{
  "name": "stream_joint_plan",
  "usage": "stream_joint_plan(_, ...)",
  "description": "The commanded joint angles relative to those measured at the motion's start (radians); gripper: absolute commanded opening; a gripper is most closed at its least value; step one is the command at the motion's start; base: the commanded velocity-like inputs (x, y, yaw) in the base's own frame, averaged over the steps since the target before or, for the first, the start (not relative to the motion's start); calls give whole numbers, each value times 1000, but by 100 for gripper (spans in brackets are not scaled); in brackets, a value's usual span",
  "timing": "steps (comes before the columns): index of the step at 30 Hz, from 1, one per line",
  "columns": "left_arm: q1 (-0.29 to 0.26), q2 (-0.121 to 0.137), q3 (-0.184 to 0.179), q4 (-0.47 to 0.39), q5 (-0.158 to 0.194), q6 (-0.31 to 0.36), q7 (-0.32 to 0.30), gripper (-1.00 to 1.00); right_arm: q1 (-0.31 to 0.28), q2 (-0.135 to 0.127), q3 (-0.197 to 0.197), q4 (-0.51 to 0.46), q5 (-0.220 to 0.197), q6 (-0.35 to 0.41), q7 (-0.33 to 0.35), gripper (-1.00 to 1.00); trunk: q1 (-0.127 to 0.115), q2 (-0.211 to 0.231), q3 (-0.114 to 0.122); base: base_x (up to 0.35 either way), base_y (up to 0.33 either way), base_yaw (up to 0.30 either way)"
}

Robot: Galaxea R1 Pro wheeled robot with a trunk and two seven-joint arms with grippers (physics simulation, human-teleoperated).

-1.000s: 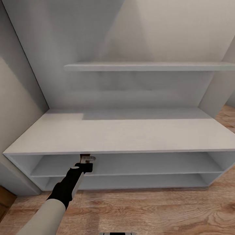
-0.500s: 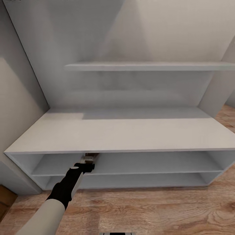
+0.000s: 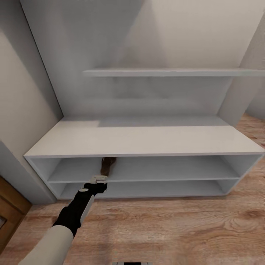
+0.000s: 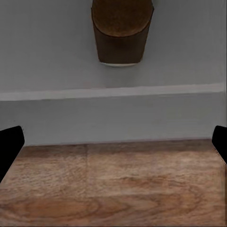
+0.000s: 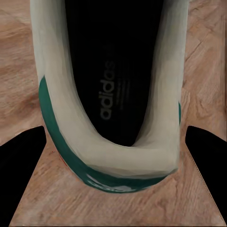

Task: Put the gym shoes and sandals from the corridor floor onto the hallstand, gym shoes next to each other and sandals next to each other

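A brown sandal (image 3: pixel 108 166) is lying on the upper shelf of the bench (image 3: pixel 147 141), its long axis running front to back, heel toward the left gripper (image 3: pixel 99 180), which is sitting just in front of the shelf edge with its fingers (image 4: pixel 10 142) spread wide and gripping nothing. The right gripper (image 5: pixel 113 156) is hanging over the wooden floor (image 5: pixel 19 85) with its fingers (image 5: pixel 21 156) closed on a gym shoe's (image 5: pixel 111 94) heel. That shoe's long axis is pointing straight away from the right gripper, and that arm has the shoe to place next.
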Motion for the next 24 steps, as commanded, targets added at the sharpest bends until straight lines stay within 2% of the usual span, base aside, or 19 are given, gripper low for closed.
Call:
stream_joint_plan(1,4,1,-2,-1,0,-13,3,100,-2,0,-8,0,5,-5,10,-100,-1,0,-1,-334,1,0)
stream_joint_plan(4,29,4,-1,-1,3,-44,-2,100,-2,1,-8,1,5,-4,10,-100,-1,0,-1,-334,1,0)
stream_joint_plan(5,72,7,0,0,5,-84,-7,100,-2,1,-7,1,5,-5,10,-100,-1,0,-1,-334,0,0)
stream_joint_plan(8,139,10,-1,1,5,-161,-28,100,-2,3,-7,1,5,-5,10,-100,-1,0,-1,-335,0,0)
stream_joint_plan(12,278,25,4,-1,4,-317,-152,100,-2,6,-6,6,5,-5,10,-100,-1,0,-1,-317,0,0)
stream_joint_plan(13,293,30,5,-1,4,-339,-171,100,-2,6,-6,6,5,-5,10,-100,-1,0,-1,-298,0,0)
stream_joint_plan(14,321,41,6,-1,5,-382,-208,100,-2,7,-5,8,5,-4,10,-100,-1,0,-1,-292,0,0)
stream_joint_plan(16,398,86,13,7,21,-506,-297,100,-2,8,-4,9,5,-5,11,-100,-1,0,-1,-268,0,0)
stream_joint_plan(18,443,110,24,10,46,-573,-335,100,-2,7,-5,10,5,-5,11,-100,-1,0,-1,-243,0,0)
stream_joint_plan(19,454,114,25,10,53,-585,-344,100,-2,7,-5,10,5,-5,11,-100,-1,0,-1,-235,0,0)
stream_joint_plan(22,507,151,44,5,89,-623,-415,100,-2,7,-4,10,5,-5,13,-100,-1,0,-1,-226,0,0)
stream_joint_plan(23,520,183,70,9,109,-631,-471,100,-2,7,-4,10,5,-5,13,-100,-1,0,-1,-169,0,0)
stream_joint_plan(24,523,194,81,10,113,-632,-492,100,-2,7,-4,10,5,-5,13,-100,-1,0,-1,-126,0,0)
